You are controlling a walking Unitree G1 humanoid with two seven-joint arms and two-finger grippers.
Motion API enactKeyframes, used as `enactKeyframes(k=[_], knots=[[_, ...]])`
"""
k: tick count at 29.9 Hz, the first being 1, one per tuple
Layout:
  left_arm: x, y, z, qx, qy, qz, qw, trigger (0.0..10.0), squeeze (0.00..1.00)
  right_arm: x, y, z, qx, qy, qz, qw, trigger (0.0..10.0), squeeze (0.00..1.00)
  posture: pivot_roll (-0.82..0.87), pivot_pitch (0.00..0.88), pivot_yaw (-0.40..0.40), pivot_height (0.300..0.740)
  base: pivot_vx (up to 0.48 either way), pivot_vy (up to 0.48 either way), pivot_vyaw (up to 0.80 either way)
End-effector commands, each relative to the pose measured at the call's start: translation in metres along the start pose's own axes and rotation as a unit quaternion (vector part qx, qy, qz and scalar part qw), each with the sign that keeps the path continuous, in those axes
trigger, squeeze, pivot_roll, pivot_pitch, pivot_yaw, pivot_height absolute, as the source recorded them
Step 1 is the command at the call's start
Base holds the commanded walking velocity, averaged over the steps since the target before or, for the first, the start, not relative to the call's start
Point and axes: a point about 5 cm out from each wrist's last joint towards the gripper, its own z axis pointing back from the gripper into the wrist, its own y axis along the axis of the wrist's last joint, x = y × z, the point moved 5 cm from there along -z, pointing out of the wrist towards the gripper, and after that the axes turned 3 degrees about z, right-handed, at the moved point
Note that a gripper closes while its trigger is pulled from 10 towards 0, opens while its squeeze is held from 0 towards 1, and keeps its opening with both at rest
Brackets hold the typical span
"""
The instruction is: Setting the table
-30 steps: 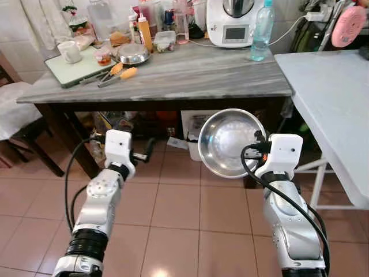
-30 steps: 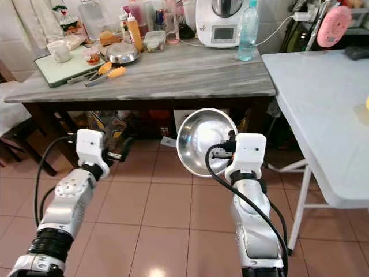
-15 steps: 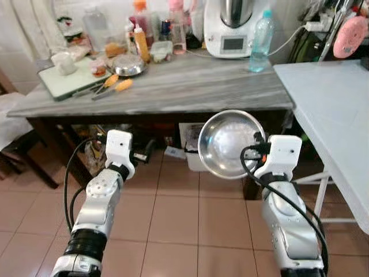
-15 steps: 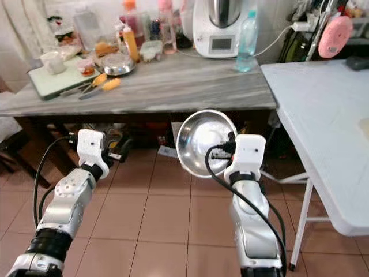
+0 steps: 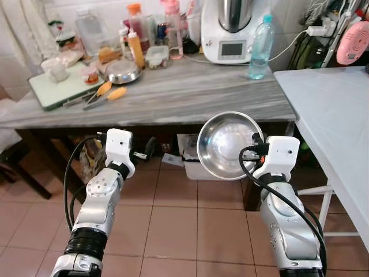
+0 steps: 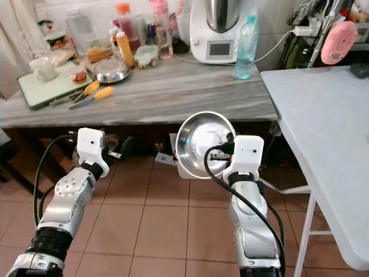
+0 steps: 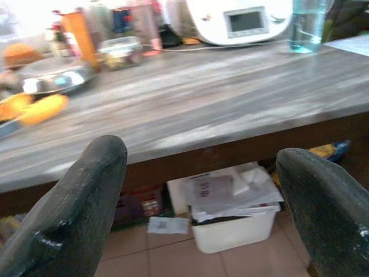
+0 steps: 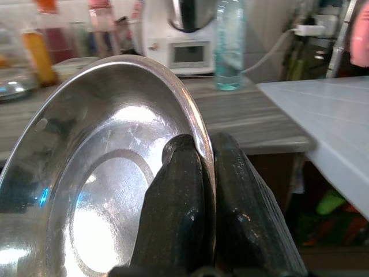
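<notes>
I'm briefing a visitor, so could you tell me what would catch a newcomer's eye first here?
The steel bowl, tilted on edge in mid-air in front of the counter, pinched by its rim in the right gripper. Next, the white appliance and water bottle at the counter's back. The left gripper is open, holding nothing.

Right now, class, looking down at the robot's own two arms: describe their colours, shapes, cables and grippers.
Both arms are silver metal with rounded segments. Each wrist carries a white boxy housing, and a black cable loops from it down the arm. The left arm has a ribbed black collar lower down. The left gripper and right gripper each have two long, matte black fingers.
</notes>
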Motion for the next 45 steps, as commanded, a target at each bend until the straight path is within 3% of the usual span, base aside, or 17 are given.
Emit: enactKeyframes(k=[1, 16, 23, 26, 33, 45], knots=[[0.004, 0.001, -0.001, 0.001, -0.005, -0.002, 1.0, 10.0, 0.0, 0.005, 0.008, -0.001, 0.015, -0.009, 0.001, 1.0, 10.0, 0.0, -0.03, 0.0, 0.094, 0.74, 0.345, 0.0, 0.0], [-0.005, 0.004, 0.006, 0.006, 0.007, -0.006, 1.0, 10.0, 0.0, 0.004, 0.011, 0.0, 0.024, -0.001, 0.007, 1.0, 10.0, 0.0, -0.04, 0.0, 0.099, 0.74, 0.344, 0.0, 0.18], [-0.013, 0.008, 0.028, 0.015, 0.019, -0.019, 1.0, 10.0, 0.0, 0.019, 0.012, 0.01, 0.022, -0.016, 0.016, 0.999, 10.0, 0.0, -0.03, 0.0, 0.101, 0.74, 0.324, 0.0, 0.53], [-0.019, 0.002, 0.041, 0.006, 0.027, -0.025, 0.999, 10.0, 0.0, 0.027, 0.006, 0.018, 0.012, -0.027, 0.024, 0.999, 10.0, 0.0, -0.03, 0.0, 0.099, 0.74, 0.32, 0.0, 0.51], [-0.022, -0.007, 0.056, -0.014, 0.033, -0.028, 0.999, 10.0, 0.0, 0.04, -0.001, 0.03, 0.0, -0.039, 0.032, 0.999, 10.0, 0.0, -0.04, 0.0, 0.097, 0.74, 0.319, 0.0, 0.52], [-0.008, -0.003, 0.048, -0.014, 0.013, -0.023, 1.0, 10.0, 0.0, 0.043, 0.005, 0.034, 0.004, -0.043, 0.03, 0.999, 10.0, 0.0, -0.05, 0.0, 0.102, 0.74, 0.302, 0.0, 0.13]])
